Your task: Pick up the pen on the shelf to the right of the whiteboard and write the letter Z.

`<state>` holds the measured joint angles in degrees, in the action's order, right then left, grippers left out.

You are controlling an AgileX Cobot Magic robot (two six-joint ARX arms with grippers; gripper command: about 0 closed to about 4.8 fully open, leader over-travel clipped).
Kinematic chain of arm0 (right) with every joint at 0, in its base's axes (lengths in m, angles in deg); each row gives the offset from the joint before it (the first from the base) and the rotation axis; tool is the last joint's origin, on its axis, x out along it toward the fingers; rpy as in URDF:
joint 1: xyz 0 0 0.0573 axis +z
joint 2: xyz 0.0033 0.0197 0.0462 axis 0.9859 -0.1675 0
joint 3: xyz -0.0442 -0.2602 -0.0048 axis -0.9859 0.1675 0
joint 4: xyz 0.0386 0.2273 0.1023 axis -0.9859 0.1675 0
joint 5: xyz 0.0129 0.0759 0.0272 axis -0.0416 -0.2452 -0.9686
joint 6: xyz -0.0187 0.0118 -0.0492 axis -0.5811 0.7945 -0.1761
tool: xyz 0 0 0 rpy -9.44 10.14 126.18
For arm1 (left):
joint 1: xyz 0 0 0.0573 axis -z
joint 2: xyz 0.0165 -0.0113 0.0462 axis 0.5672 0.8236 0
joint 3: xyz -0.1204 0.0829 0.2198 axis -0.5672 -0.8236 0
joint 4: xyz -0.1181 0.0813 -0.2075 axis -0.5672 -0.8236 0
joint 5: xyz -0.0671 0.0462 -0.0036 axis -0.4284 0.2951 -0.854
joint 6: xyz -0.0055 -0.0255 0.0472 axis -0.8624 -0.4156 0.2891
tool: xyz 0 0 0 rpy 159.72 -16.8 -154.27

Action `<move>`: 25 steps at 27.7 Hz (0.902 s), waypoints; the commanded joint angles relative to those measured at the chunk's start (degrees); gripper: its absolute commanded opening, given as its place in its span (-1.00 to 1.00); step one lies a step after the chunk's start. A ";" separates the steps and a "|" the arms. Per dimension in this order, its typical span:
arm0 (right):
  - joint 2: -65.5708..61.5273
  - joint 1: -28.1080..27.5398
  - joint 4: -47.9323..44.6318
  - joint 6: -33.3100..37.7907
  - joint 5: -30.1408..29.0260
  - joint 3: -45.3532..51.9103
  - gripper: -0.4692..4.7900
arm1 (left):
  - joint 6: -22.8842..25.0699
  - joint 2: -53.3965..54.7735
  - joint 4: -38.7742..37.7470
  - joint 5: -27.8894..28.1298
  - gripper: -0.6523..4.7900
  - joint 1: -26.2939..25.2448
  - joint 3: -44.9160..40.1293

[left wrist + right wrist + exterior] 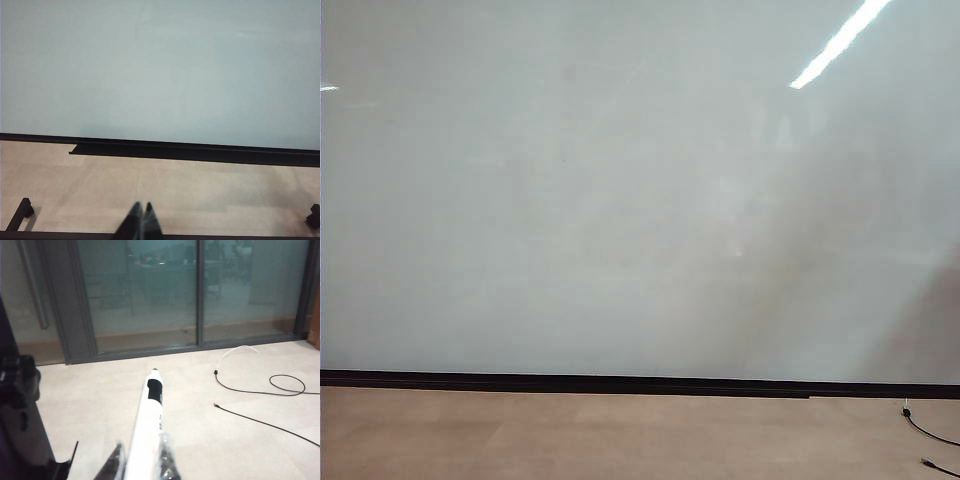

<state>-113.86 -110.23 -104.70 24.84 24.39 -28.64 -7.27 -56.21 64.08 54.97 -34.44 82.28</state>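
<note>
So the pen [148, 425] is clamped by the right gripper [142, 462], pickup done; left gripper [140, 222] pinched empty. Next, the whiteboard [620, 200] must be faced.

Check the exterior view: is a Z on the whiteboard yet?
No, the whiteboard is bare, showing only glare, and the right gripper is shut on the pen away from it.

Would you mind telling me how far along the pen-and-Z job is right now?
Done: the right hand is shut on the pen, tip pointing away towards the glass doors.
In hand: carrying it to the whiteboard.
Left: the board is blank, no Z yet. The left hand is shut and empty, facing the board.
</note>
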 commanded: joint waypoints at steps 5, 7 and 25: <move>13.64 3.93 0.48 0.22 18.58 10.99 -0.86 | 0.24 0.02 0.31 -0.02 -0.78 0.00 0.13; 21.35 6.71 4.39 -0.83 26.23 16.13 -0.86 | 0.24 0.02 0.28 -0.02 -0.78 0.00 0.13; 67.21 43.19 37.81 -9.44 31.85 25.49 -0.86 | 0.24 0.02 0.31 -0.02 -0.78 0.00 0.13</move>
<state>-47.59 -69.25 -66.63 16.90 57.42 -2.96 -7.27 -56.21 64.11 54.97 -34.44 82.28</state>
